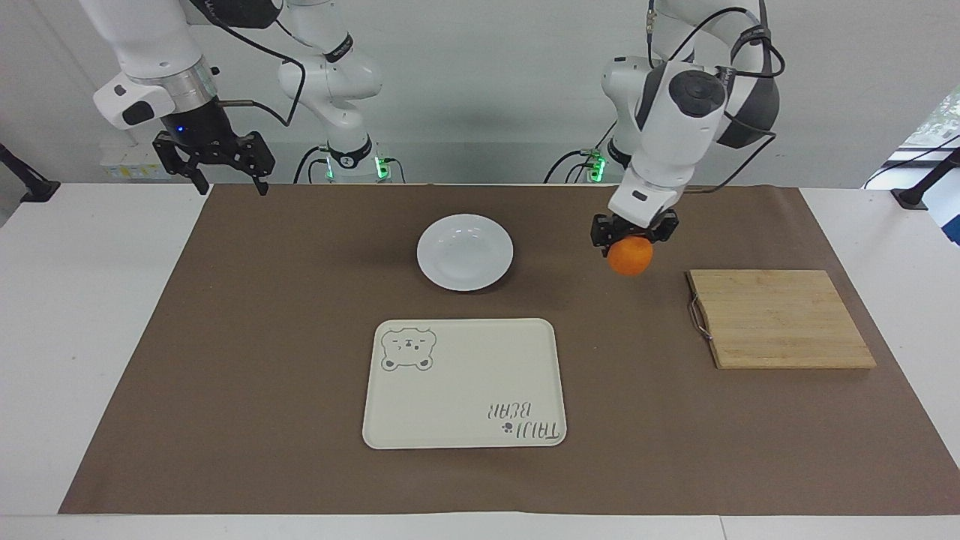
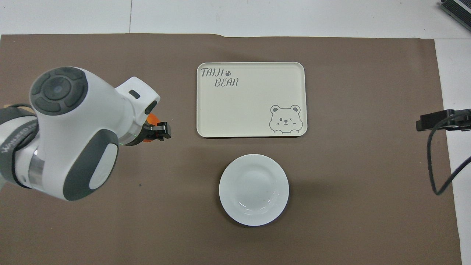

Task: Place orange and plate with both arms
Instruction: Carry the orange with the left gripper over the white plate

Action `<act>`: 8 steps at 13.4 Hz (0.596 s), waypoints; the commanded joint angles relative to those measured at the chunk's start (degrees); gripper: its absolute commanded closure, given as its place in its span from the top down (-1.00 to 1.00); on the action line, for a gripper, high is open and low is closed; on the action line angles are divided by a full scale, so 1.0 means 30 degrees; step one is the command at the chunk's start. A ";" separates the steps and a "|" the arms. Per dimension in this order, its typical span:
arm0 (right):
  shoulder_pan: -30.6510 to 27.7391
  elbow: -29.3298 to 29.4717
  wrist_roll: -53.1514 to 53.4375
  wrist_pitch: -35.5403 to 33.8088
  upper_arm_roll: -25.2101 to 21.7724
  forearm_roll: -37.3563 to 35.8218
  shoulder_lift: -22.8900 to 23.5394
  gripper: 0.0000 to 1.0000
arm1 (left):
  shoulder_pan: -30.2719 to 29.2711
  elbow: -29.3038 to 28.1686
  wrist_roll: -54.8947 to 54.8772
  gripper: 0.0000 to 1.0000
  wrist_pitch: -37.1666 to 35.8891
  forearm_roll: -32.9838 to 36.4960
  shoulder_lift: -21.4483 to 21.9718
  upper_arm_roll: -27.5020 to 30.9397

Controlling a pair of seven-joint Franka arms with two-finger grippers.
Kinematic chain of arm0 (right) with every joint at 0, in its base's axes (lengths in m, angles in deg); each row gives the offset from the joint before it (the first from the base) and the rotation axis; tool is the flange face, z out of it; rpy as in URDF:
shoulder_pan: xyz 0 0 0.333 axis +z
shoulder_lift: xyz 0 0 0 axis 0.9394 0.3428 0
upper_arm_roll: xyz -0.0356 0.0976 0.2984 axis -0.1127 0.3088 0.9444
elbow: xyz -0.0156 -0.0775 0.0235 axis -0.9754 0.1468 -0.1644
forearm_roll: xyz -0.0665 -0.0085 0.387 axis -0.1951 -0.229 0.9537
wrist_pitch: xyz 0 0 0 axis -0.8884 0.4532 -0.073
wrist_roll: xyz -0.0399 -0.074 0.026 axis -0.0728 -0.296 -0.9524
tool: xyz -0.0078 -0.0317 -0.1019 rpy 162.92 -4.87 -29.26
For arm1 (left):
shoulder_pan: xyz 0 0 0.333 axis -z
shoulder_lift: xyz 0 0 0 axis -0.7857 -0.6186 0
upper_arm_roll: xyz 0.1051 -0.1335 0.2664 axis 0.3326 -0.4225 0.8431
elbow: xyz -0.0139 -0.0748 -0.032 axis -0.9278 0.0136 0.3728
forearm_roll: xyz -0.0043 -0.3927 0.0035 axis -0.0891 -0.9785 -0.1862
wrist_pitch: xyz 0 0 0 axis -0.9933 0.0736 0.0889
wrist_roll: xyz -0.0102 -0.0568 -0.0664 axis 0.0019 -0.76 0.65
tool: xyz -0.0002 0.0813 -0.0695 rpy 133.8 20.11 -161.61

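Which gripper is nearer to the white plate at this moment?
The left gripper. It holds the orange over the brown mat, between the plate and the wooden board. The right gripper waits open, raised over the mat's corner at its own end.

Facing view high across table, overhead view steeply down, both showing tray.

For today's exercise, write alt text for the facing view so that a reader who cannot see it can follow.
The left gripper holds the orange in the air above the brown mat, between the white plate and the wooden board. The cream bear tray lies farther from the robots than the plate. The right gripper, open, waits at the mat's corner.
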 commanded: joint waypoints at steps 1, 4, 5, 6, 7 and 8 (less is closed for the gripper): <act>0.0017 0.0133 0.0391 -0.0231 0.0031 -0.0168 0.0037 1.00 | 0.1729 -0.0620 0.1880 -1.00 0.0415 0.0082 0.0685 0.0283; 0.0017 0.0133 0.0391 -0.0231 0.0031 -0.0168 0.0037 1.00 | 0.3751 -0.1060 0.4196 -1.00 0.1175 0.0082 0.0657 0.0283; -0.0012 0.0133 0.0391 -0.0231 0.0031 -0.0168 0.0037 1.00 | 0.4425 -0.1410 0.4840 -1.00 0.2077 0.0053 0.0424 0.0283; 0.0017 0.0133 0.0391 -0.0231 0.0031 -0.0168 0.0037 1.00 | 0.5128 -0.1993 0.5833 -1.00 0.3246 0.0081 0.0161 0.0283; 0.0017 0.0133 0.0391 -0.0231 0.0031 -0.0168 0.0037 1.00 | 0.5715 -0.2376 0.6568 -1.00 0.4157 0.0082 -0.0161 0.0283; 0.0017 0.0133 0.0391 -0.0231 0.0031 -0.0168 0.0037 1.00 | 0.6069 -0.2612 0.6778 -1.00 0.4688 0.0082 -0.0425 0.0283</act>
